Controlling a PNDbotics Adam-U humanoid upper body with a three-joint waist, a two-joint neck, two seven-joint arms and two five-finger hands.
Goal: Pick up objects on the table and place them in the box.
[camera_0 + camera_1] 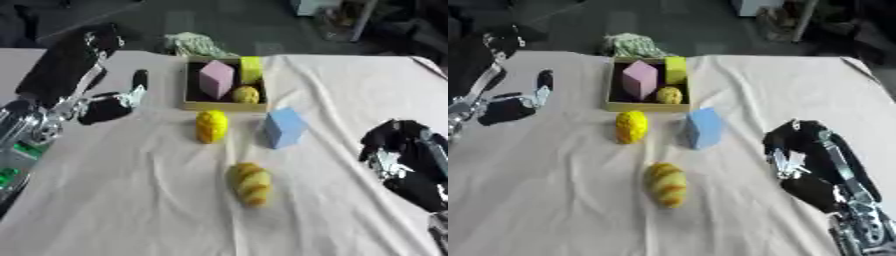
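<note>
Left eye view: box (199, 105) holds pink block, yellow block, small yellow piece. On desk (131, 200): yellow fruit (211, 126), blue block (284, 128), bread roll (250, 183). Left robot hand (118, 102) open, empty.

Right eye view: right robot hand (798, 155) curled, empty. Advise approaching blue block from above, clear of fruit.

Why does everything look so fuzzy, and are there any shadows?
Left eye view: all soft, blurred; the blue block and yellow corn-like toy lack crisp edges. Right eye view: same blur; no clear shadow under the left hand on the cloth; the box interior looks dark.
</note>
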